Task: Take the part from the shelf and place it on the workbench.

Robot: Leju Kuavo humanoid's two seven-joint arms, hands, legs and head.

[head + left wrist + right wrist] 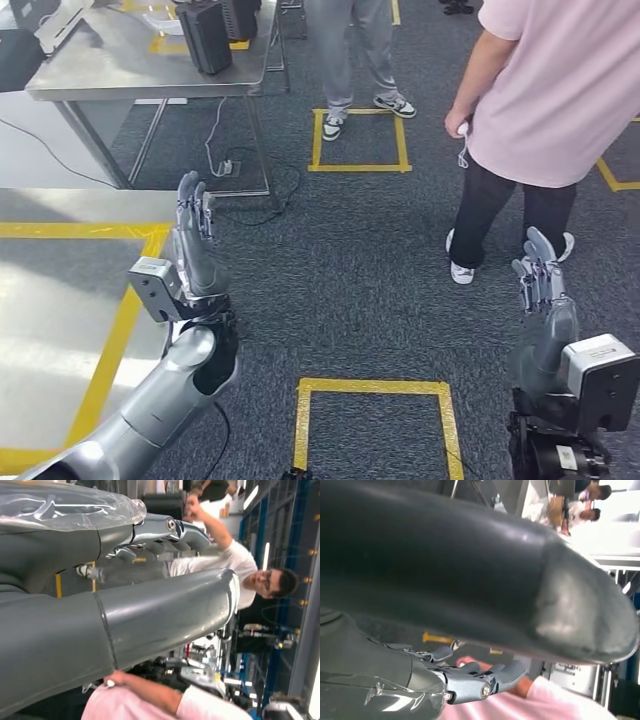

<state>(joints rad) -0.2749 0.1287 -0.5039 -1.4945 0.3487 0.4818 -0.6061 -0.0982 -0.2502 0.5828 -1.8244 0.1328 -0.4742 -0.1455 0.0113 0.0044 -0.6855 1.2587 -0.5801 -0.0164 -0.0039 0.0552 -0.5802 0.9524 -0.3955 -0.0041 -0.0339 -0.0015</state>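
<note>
My left hand (pixel 193 235) is raised over the carpet beside a steel surface, its fingers stretched out and nothing in it; the left wrist view has its thick thumb (pixel 166 611) and fingers (pixel 170 532) spread apart. My right hand (pixel 542 285) is raised at the lower right, also with straight fingers and nothing held; the right wrist view has its thumb (pixel 508 580) and fingers (pixel 482 680) apart. A steel workbench (pixel 143 65) stands at the far left with a dark box (pixel 204 35) on it.
A person in a pink shirt (pixel 543 90) stands close at the right front. Another person's legs (pixel 355 60) are by a yellow floor square (pixel 360 140). A yellow square (pixel 375 425) lies just ahead. A steel surface (pixel 53 320) with yellow tape lies at my left.
</note>
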